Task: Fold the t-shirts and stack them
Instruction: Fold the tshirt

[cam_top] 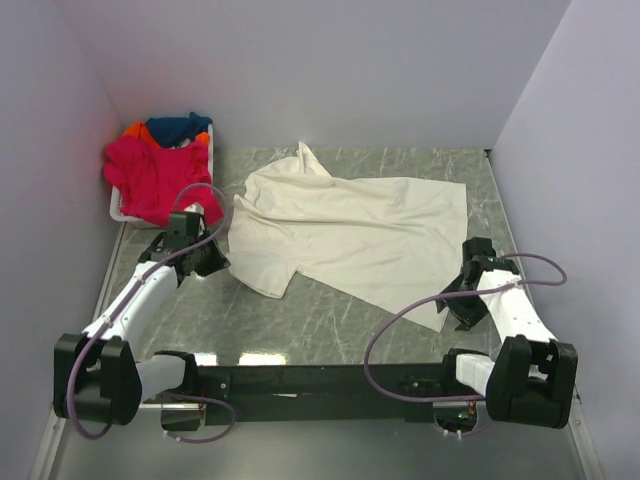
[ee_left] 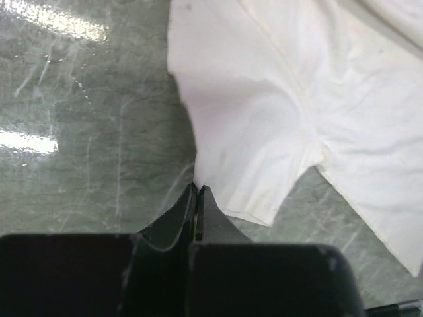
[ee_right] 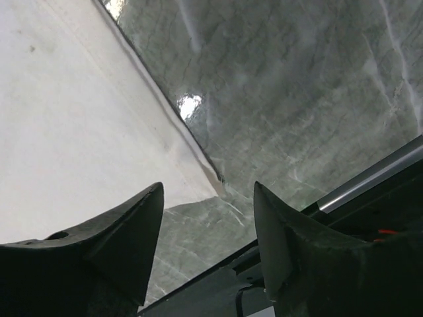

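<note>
No text, label, brand, number or sign can be read in any view. The cream t-shirt (cam_top: 350,235) shows only plain cloth. The same goes for the pink t-shirt (cam_top: 150,178) and the basket (cam_top: 118,212) at 10 o'clock, and no marking on the 2 arms is legible.

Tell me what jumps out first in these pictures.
A large cream t-shirt lies spread across the middle of the table. A magenta t-shirt spills over the white basket in the far left corner. The left gripper is at a sleeve, the right gripper open by a corner.
</note>
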